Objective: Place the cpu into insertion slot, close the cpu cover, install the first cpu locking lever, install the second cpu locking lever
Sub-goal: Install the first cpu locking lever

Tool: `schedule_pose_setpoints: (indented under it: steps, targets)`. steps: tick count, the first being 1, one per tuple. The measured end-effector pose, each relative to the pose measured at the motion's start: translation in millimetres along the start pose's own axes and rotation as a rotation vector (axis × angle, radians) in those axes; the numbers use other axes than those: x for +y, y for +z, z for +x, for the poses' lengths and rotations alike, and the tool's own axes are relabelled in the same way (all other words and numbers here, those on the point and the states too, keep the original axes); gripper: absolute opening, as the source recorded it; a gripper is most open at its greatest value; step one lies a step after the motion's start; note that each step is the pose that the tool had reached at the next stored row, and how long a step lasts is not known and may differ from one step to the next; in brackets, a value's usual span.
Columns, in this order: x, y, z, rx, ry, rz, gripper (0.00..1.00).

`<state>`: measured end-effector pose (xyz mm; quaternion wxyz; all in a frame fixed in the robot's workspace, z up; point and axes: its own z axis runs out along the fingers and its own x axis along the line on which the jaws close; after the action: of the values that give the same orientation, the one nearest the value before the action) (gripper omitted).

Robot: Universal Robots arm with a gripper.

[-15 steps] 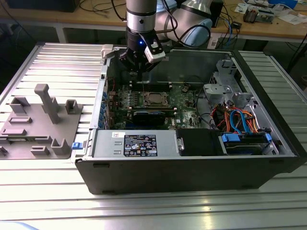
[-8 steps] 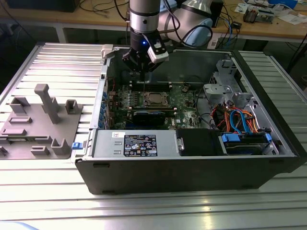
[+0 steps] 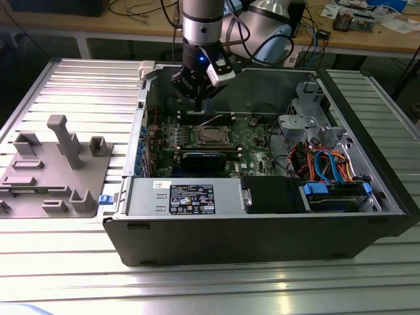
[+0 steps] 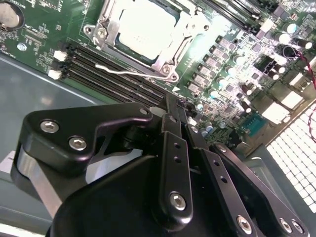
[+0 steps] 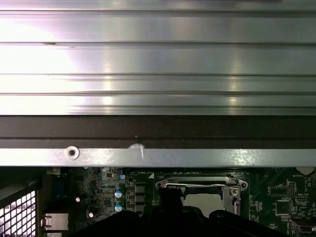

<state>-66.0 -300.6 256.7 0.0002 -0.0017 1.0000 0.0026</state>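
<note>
The cpu (image 4: 144, 25) lies flat in the insertion slot (image 3: 211, 136) on the green board inside the open computer case. The silvery cpu cover (image 4: 174, 55) is down around the chip, its window framing the metal top. A thin wire locking lever (image 4: 123, 72) runs along the slot's side by the memory slots; in the exterior view the lever (image 3: 209, 121) stands slightly raised. My gripper (image 4: 177, 104) hangs just behind the slot, fingers pressed together and shut with nothing between them, tips close to the lever's end. In the first wrist view the slot (image 5: 203, 197) sits under a lever (image 5: 197, 185).
The case wall (image 5: 148, 158) runs close behind the gripper. Black memory slots (image 4: 116, 74) and a black card (image 3: 209, 159) flank the slot. Drive bays with orange and blue cables (image 3: 328, 164) fill the exterior view's right. A grey fixture block (image 3: 56, 164) stands on the ribbed table outside the case.
</note>
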Motion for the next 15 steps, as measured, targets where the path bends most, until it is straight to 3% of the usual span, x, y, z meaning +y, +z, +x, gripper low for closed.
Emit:
schedule_pose_setpoints:
  steps: [9,15]
  targets:
    - [0.2,1.0,-3.1,0.0003,0.0,-0.0001,0.11]
    - [0.1,10.6,-4.3,0.0021,0.0,0.0004,0.11]
